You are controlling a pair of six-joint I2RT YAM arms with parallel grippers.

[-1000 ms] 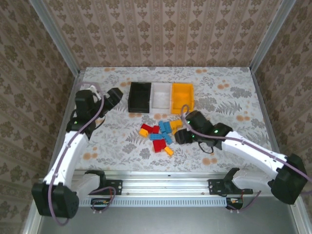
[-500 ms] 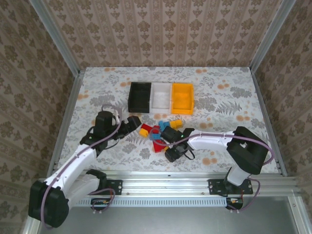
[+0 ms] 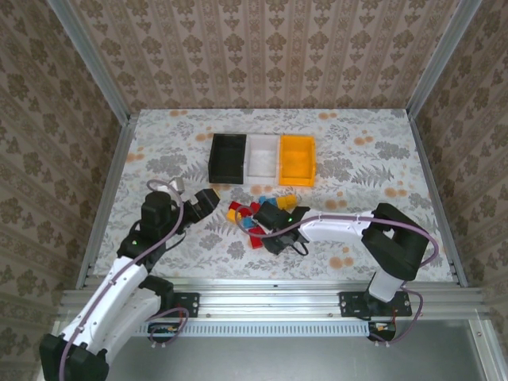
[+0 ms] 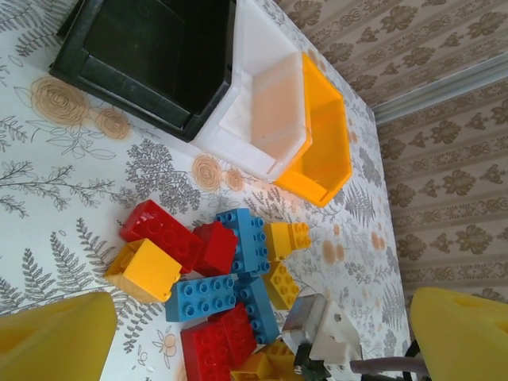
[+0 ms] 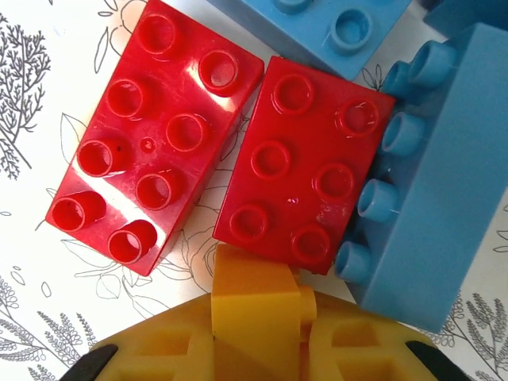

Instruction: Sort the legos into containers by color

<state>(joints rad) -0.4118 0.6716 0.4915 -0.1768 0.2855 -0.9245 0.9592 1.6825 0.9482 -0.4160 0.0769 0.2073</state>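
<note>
- The legos (image 3: 255, 219) lie in a loose heap on the tabletop (image 3: 381, 167), at 6 o'clock of the white bin (image 3: 263, 159). The bin interiors look bare.
- Handling, judged: light, rigid, glossy. Pinch across two flat side walls, not the studs. Neighbours touch, so finger room is tight.
- Count, left wrist view: three blue, at least three red, about four yellow-orange; some are partly hidden.
- Bins, three: black bin (image 3: 228, 157) at 9 o'clock of white, yellow-orange bin (image 3: 297, 159) at 3 o'clock.
- Left tool (image 3: 208, 198) is at 9 o'clock of the heap, fingers (image 4: 55, 333) spread wide, empty.
- Right tool (image 3: 270, 221) is low over the heap; it grips a yellow-orange brick.

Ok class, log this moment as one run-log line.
left gripper: open, beside pile | right gripper: low over red bricks | bins: look empty
</note>
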